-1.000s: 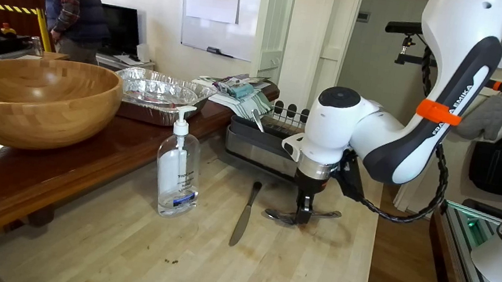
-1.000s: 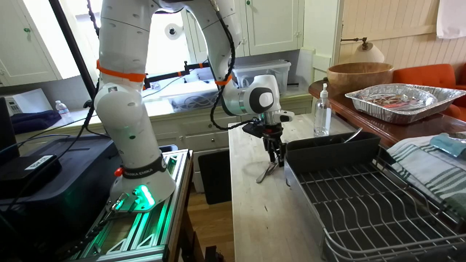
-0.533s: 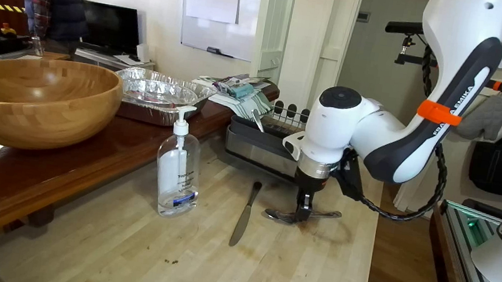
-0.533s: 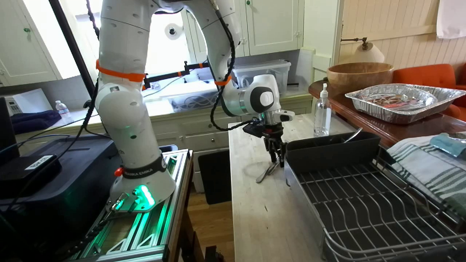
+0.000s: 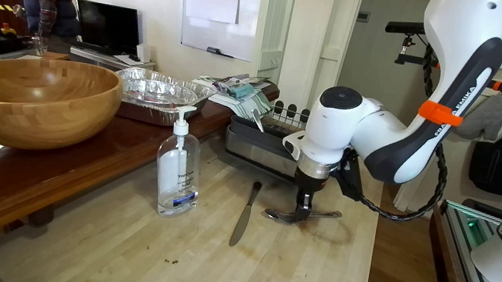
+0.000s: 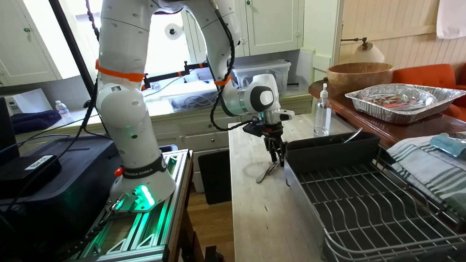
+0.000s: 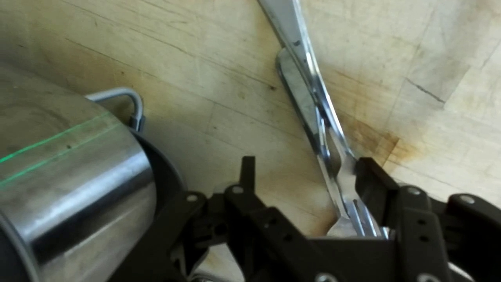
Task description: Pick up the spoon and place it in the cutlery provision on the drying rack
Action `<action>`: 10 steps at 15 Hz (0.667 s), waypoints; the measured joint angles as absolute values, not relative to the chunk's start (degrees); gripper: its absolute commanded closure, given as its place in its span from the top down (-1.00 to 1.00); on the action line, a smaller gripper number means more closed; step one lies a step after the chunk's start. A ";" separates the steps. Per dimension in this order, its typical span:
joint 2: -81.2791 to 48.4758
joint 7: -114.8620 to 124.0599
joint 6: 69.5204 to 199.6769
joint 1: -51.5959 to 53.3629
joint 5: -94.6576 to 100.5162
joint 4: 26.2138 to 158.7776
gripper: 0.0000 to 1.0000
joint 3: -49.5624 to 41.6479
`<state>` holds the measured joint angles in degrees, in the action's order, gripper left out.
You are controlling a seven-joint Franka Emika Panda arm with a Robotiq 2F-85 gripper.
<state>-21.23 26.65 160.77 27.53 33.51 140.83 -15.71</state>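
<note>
A: Since a second ago: the person (image 5: 46, 2) at the back shifted left in an exterior view, and my claw (image 7: 305, 168) held its height. Cutlery hasn't budged.

B: Gripping anything?

A: No, jaws apart, nothing pinched. In the wrist view the spoon (image 7: 308, 111) and a fork (image 7: 323, 98) run between them, closer to one jaw. Touching it? Can't tell.

B: Spoon where?

A: Lying on the counter (image 5: 196, 260), partly under the fork, near the drying rack (image 5: 261, 154). Not picked yet.

B: Why park there?

A: My read: I'm straddling the pair low so the jaws can close across the handle. Fork's overlapping, so a plain squeeze may bring both; I'd want the spoon alone. Table knife (image 5: 245, 215) lies apart, shouldn't interfere.

B: Which way's it point?

A: In an exterior view the spoon's bowl (image 5: 272, 213) is at left, long axis nearly sideways. Bowl faces away from the robot base (image 6: 143, 187), handle toward it. Wrist view: steep diagonal, handle end up top, bowl mostly hidden by the claw.

B: Destination?

A: Cutlery holder (image 6: 331, 155), dark strip along one end of the drying rack. A silver utensil (image 6: 353, 135) already leans in it, so I'd expect a lift, a swing over, then tilting that long axis toward upright before letting go.
</note>
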 measured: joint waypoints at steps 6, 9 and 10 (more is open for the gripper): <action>-21.22 27.13 160.77 28.41 33.79 140.81 0.27 -16.50; -21.28 27.25 160.77 28.55 33.79 140.81 0.25 -16.87; -21.33 27.25 160.77 28.56 33.79 140.81 0.20 -16.89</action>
<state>-21.33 27.25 160.77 28.56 33.79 140.81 -16.89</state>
